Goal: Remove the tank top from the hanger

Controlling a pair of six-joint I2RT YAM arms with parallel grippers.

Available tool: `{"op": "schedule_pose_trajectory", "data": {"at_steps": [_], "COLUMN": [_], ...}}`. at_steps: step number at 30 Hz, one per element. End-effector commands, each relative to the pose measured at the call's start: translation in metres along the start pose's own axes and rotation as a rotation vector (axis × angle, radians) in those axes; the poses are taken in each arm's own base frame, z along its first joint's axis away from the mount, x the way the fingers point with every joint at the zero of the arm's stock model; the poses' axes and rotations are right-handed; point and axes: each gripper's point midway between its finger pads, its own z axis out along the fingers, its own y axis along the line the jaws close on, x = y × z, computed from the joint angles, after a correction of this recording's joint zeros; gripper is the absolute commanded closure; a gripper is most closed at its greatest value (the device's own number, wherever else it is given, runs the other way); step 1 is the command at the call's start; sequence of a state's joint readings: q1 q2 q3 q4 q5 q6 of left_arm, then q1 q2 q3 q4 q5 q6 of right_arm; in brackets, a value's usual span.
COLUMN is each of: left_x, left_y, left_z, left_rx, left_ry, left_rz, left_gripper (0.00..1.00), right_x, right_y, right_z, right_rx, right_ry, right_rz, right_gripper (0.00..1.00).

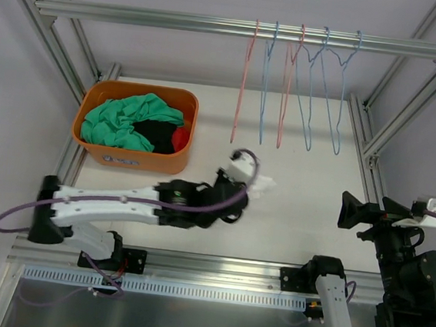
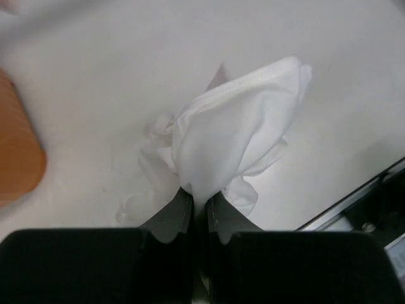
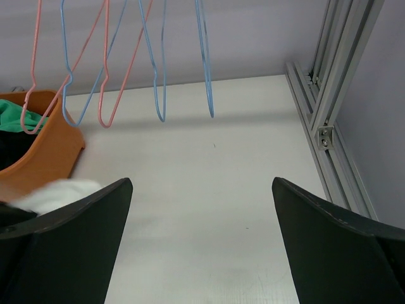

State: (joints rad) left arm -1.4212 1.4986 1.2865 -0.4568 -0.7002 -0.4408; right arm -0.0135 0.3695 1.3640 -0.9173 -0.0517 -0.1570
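Observation:
A white tank top (image 2: 237,136) hangs bunched from my left gripper (image 2: 199,199), whose jaws are shut on its cloth well above the white table. In the top view the left gripper (image 1: 240,189) is mid-table with the tank top (image 1: 263,185) showing at its right. Several bare pink and blue wire hangers (image 1: 294,93) hang from the rail at the back; none carries cloth. My right gripper (image 3: 201,190) is open and empty, and sits at the right side (image 1: 352,211). A blurred white patch (image 3: 60,190) shows at its left finger.
An orange bin (image 1: 90,132) with green, black and red clothes stands at the back left; its corner shows in the left wrist view (image 2: 19,158) and the right wrist view (image 3: 44,158). Aluminium frame posts (image 1: 396,119) line the right side. The hangers (image 3: 107,63) dangle over the table's back.

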Motion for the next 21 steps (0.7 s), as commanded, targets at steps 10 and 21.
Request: {"op": "schedule_pose_trajectory", "data": {"at_steps": [10,21], "left_x": [-0.116,-0.087], "left_y": [0.219,0.341], "left_z": [-0.103,-0.034], "left_rx": [-0.314,-0.459], "left_ry": [-0.267,-0.083], "left_rz": [-0.367,-0.634], "left_gripper": [1.00,1.00], "right_x": [-0.022,-0.024], "right_y": [0.006,0.012], "right_z": [0.000,-0.004], "right_rx": [-0.027,-0.057], "right_ry": [-0.098,-0.112], "right_rz": [0.014,0.016], "right_gripper": [0.01,0.01]}}
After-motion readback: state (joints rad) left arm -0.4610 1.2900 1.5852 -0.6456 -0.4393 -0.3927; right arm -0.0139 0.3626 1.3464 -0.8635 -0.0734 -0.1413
